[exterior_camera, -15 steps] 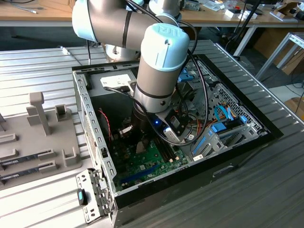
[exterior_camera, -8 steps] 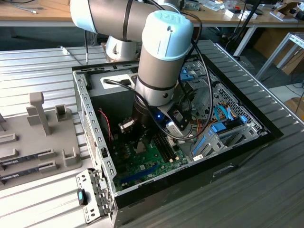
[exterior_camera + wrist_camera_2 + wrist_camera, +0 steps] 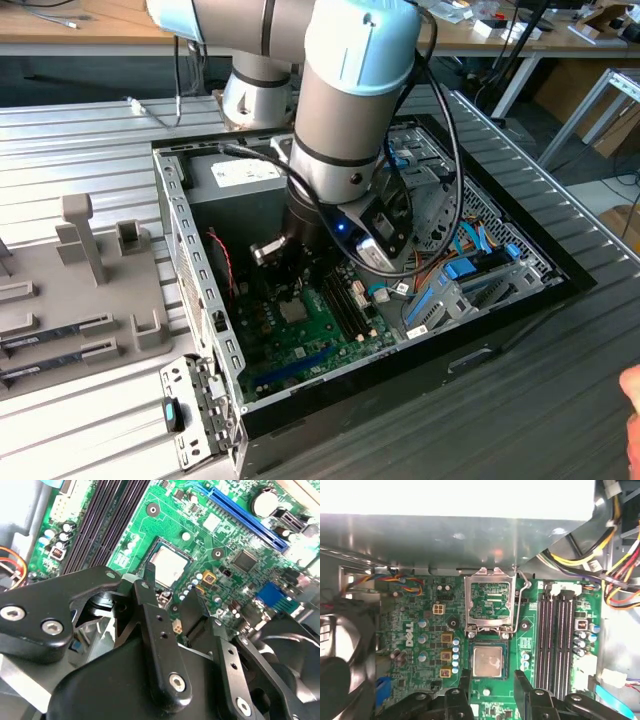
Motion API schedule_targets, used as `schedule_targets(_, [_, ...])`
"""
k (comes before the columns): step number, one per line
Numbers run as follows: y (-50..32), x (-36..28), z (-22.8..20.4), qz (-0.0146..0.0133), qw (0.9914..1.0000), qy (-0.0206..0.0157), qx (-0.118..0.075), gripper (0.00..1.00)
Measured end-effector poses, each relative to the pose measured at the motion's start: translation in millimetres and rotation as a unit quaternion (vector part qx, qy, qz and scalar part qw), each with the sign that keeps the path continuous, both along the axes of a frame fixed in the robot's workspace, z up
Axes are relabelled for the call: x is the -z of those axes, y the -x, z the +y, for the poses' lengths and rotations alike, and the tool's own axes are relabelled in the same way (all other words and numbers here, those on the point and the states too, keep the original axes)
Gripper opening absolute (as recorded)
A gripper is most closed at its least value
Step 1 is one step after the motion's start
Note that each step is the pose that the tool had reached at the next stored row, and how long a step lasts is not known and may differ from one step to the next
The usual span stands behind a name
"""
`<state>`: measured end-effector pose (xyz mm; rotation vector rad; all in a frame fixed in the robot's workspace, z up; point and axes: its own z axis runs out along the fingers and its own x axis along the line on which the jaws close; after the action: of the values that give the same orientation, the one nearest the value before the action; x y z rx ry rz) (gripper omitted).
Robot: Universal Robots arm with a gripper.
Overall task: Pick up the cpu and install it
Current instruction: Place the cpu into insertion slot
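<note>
Gripper fingers are held parted and empty just above the cpu, which is seated in the socket on the motherboard; the retention frame is left raised, presumably for access.

Arm is chunky silver-grey tubes with light blue joint caps and black cables looped around the wrist. Gripper is matte black linkage with shiny silver screws.
</note>
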<state>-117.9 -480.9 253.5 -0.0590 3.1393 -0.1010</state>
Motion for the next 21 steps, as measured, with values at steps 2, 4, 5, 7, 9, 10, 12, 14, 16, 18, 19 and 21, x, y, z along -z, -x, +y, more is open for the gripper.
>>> schedule_targets(2, [0.0, -5.2, 0.0, 0.0000, 1.00000, 0.0000, 0.000, 0.47])
schedule_targets(4, [0.0, -5.2, 0.0, 0.0000, 1.00000, -0.0001, 0.000, 0.47])
schedule_targets(5, [0.0, -5.4, 0.0, 0.0000, 1.00000, 0.0000, 0.000, 0.47])
schedule_targets(7, [0.0, -5.5, 0.0, 0.0000, 1.00000, 0.0000, 0.000, 0.47])
schedule_targets(9, [0.0, -4.6, 0.0, 0.0000, 1.00000, 0.0000, 0.000, 0.47])
schedule_targets(10, [0.0, -4.0, 0.0, 0.0000, 1.00000, 0.0000, 0.000, 0.47])
schedule_targets(12, [0.0, -2.4, 0.0, 0.0000, 1.00000, 0.0000, 0.000, 0.47])
schedule_targets(14, [-0.2, -0.7, 0.0, 0.0000, 1.00000, 0.0000, 0.000, 0.47])
schedule_targets(16, [-0.9, 0.5, 0.0, 0.0000, 1.00000, 0.0001, 0.000, 0.47])
schedule_targets(18, [-2.4, 0.8, -0.1, 0.0000, 1.00000, 0.0001, 0.000, 0.47])
schedule_targets(19, [-3.3, 1.0, 0.0, 0.0000, 1.00000, 0.0000, 0.000, 0.47])
schedule_targets(21, [-4.3, 0.9, 0.0, 0.0000, 1.00000, 0.0000, 0.000, 0.45])
